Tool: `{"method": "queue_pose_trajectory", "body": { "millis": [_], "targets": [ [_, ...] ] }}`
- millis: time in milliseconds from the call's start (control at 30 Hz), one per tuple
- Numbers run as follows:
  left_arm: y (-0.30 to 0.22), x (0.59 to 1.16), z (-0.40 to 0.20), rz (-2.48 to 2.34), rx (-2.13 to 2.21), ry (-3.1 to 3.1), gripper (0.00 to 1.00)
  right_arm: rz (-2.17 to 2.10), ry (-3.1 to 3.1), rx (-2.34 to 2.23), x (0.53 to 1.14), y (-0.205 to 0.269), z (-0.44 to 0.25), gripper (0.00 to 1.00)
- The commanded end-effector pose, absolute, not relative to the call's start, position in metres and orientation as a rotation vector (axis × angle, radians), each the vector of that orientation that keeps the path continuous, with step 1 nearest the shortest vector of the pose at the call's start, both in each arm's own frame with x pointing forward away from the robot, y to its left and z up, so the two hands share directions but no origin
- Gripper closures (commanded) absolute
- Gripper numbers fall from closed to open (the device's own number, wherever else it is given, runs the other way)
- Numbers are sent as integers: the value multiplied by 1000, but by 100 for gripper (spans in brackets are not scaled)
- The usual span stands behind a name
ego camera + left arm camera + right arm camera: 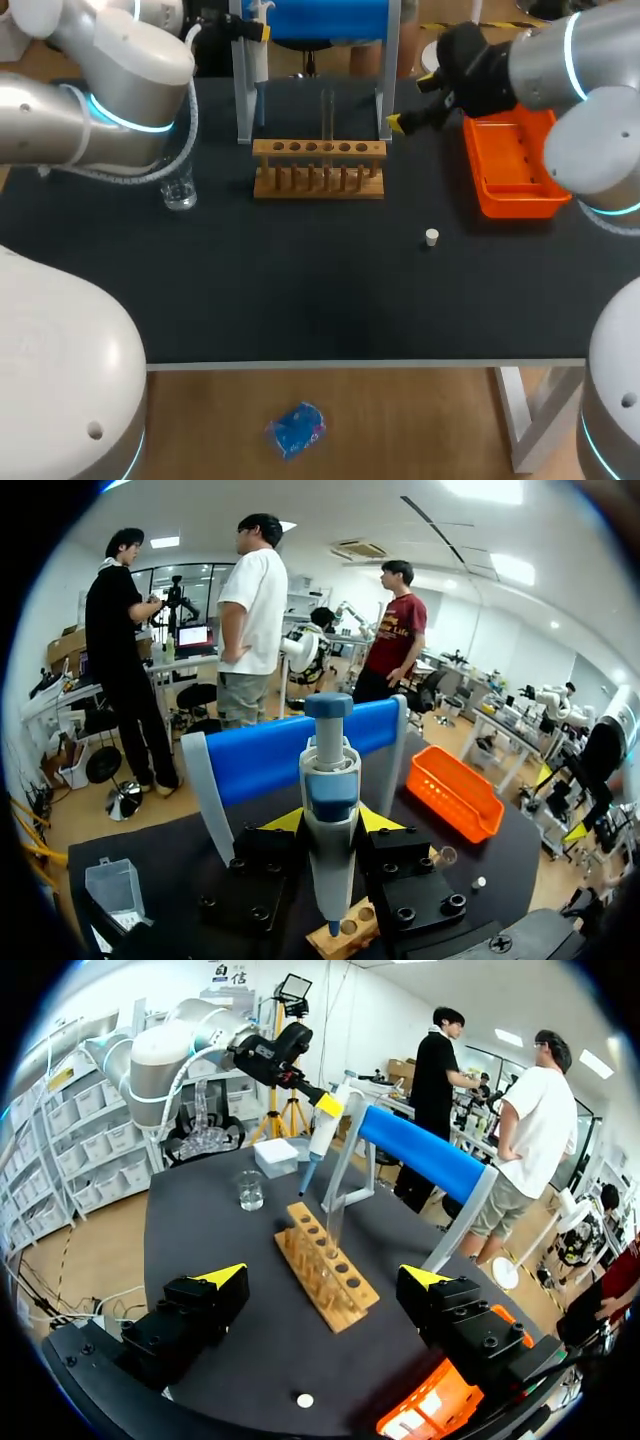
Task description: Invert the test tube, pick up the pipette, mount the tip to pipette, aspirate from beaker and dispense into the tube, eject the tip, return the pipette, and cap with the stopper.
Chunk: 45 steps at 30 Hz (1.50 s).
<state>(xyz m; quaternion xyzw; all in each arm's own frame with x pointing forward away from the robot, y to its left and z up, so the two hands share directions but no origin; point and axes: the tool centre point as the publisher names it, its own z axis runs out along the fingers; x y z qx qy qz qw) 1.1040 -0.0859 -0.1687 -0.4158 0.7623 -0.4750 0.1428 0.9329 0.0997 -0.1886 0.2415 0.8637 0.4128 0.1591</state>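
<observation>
The beaker [180, 190] stands at my left, well apart from the wooden rack [318, 180]. My left gripper [330, 822] is clamped on the pipette [329, 865], its blue tip above the rack's end holes (loaded or not, I cannot tell). I should keep it plumb and centre it over the upright test tube [327, 118] before lowering. The stopper [431, 237] lies on the table, and my right gripper [325, 1276] hangs with its fingers wide apart

Left arm [100, 90] and right arm [590, 80]: rounded silver-grey shells with glowing cyan joint rings [130, 122]. A clear ribbed hose [185, 135] loops beside the left arm. Left gripper [330, 820] and right gripper [323, 1276]: black blocks with round screws [405, 915], yellow tips.
</observation>
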Motion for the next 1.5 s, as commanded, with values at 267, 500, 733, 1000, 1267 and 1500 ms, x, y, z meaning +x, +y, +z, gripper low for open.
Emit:
{"method": "queue_pose_trajectory", "body": {
  "millis": [267, 500, 733, 1000, 1267, 1500],
  "targets": [
    [-89, 1129, -169, -1256, -1270, 2258, 100, 1150, 2498, 649, 985, 128, -184, 0],
    [-85, 1138, -169, -1201, -1313, 2253, 100, 1131, 2485, 650, 1019, 144, -187, 0],
    [-83, 1152, -166, -1173, -1344, 2255, 100, 1160, 2460, 652, 1027, 145, -187, 0],
    [-82, 1171, -165, -1108, -1410, 2250, 100, 1160, 2460, 652, 1027, 145, -187, 0],
    [-84, 1183, -167, -1058, -1437, 2269, 100, 1160, 2460, 652, 1027, 145, -187, 0],
    [-83, 1188, -170, -1007, -1479, 2261, 100, 1160, 2460, 652, 1027, 145, -187, 0]
  ]
}}
